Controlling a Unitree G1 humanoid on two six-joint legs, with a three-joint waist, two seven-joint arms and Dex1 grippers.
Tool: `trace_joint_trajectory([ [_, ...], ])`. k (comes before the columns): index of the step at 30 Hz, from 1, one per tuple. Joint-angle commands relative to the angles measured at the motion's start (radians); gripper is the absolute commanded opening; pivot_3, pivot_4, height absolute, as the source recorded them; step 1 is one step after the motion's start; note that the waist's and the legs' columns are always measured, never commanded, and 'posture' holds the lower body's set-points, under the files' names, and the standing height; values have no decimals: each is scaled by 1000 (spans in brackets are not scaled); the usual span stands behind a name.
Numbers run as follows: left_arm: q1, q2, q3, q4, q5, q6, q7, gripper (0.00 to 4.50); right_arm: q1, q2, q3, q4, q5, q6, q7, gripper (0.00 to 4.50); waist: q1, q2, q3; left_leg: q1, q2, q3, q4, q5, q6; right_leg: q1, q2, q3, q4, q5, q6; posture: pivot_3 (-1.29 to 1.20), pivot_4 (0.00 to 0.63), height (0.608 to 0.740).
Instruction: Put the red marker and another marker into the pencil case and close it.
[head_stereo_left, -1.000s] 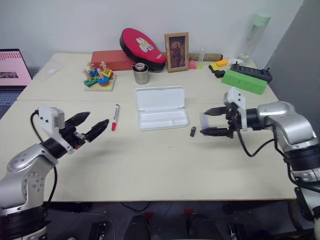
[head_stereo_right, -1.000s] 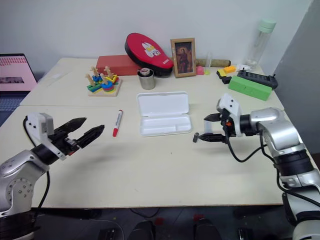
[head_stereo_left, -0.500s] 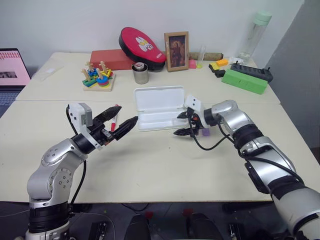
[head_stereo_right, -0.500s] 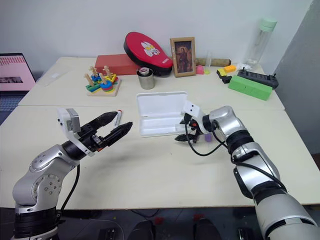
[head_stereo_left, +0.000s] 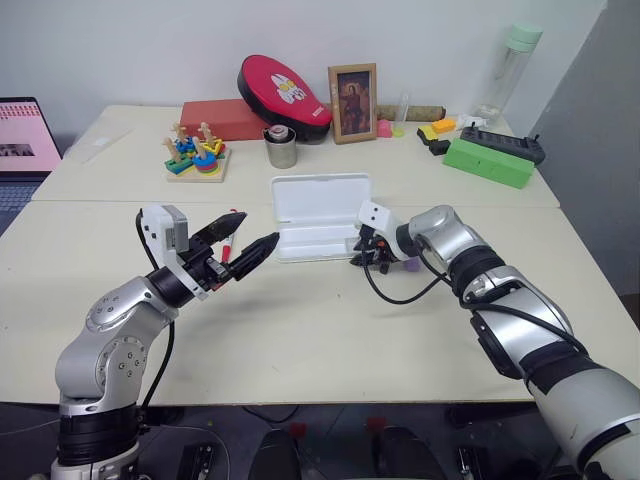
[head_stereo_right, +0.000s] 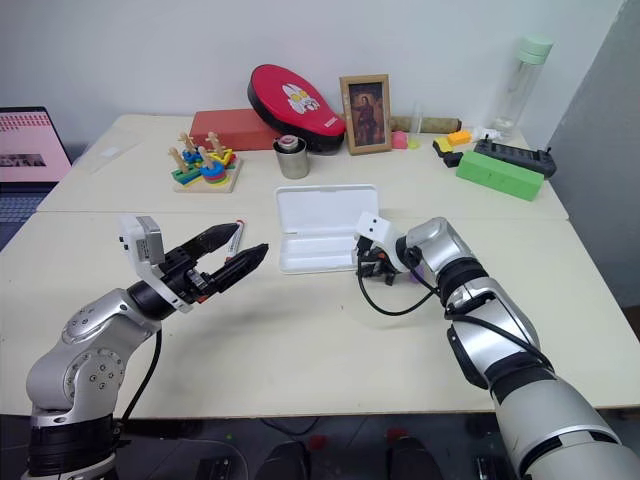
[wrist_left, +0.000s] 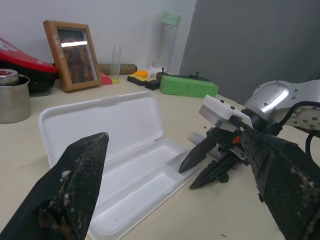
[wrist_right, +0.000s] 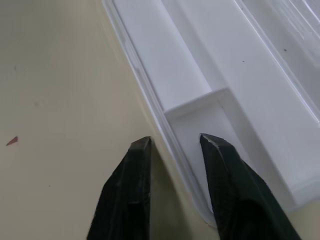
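White plastic, the pencil case (head_stereo_left: 320, 200) lies open in the middle of the desk (head_stereo_left: 330, 330), its lid tipped back on the far side and its compartmented tray towards the robot; both compartments look bare.

The right gripper (head_stereo_left: 362, 258) sits at the case's near right corner, pointing down at it. Its jaws stand only narrowly apart. In the right wrist view, one of its fingers (wrist_right: 132, 200) is outside the tray on the desk. The other is over the small end compartment, so the tray's wall runs between them; whether they press on that wall I cannot tell.

The pale purple marker (head_stereo_left: 410, 266) lies on the desk just right of the case, close beside that gripper's wrist.

Left of the case, the left gripper (head_stereo_left: 255, 228) hovers above the desk with its jaws spread wide and nothing in them, pointing towards the case. The red marker (head_stereo_right: 234, 237) lies on the desk left of the case, partly hidden behind that gripper.

Beyond the case stand a steel cup (head_stereo_left: 282, 148) and a framed picture (head_stereo_left: 353, 103).
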Motion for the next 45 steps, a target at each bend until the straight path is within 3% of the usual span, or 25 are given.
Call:
trace_joint_trajectory([
  [1, -12, 20, 13, -43, -14, -7, 3, 4500, -24, 5, -30, 6, -7, -35, -5, 511, 0, 0, 0, 0, 0, 0, 0, 0, 0, 0, 0, 0, 0, 0, 0, 0, 150, 740],
  [3, -13, 24, 18, -35, -10, -12, 3, 4500, -22, 8, -43, -2, 1, -50, 6, 24, -1, 0, 0, 0, 0, 0, 0, 0, 0, 0, 0, 0, 0, 0, 0, 0, 150, 740],
  [8, 7, 58, 36, -30, -8, -7, -14, 4500, 0, 1, -74, -112, 43, -96, 91, 5, -8, 0, 0, 0, 0, 0, 0, 0, 0, 0, 0, 0, 0, 0, 0, 0, 150, 740],
  [15, 153, 149, 134, -66, -54, 34, -69, 4500, 233, -98, -21, -645, 84, 59, 287, 5, -18, 1, 0, -1, 0, 0, -2, 0, 0, 0, 0, 0, -1, 0, 0, 0, 150, 740],
  [21, 272, 187, 171, -129, -93, 71, -101, 4500, 439, -169, 72, -991, 45, 194, 288, 5, -14, 1, 1, -1, 0, 0, -2, 0, 0, -1, 0, -1, -1, -1, 0, 0, 150, 740],
  [40, 315, 210, 180, -170, -116, 96, -102, 4500, 477, -203, 138, -1057, 43, 251, 259, 5, -13, -1, 0, 1, 0, 0, -1, 0, -1, 0, 0, 0, -2, -1, 0, 0, 150, 740],
  [45, 308, 209, 177, -164, -113, 95, -97, 4500, 464, -199, 122, -1096, 77, 296, 264, 1165, -13, 0, 0, 0, 0, 0, -1, 0, -1, -1, 0, 0, -2, -1, 0, 0, 150, 740],
])
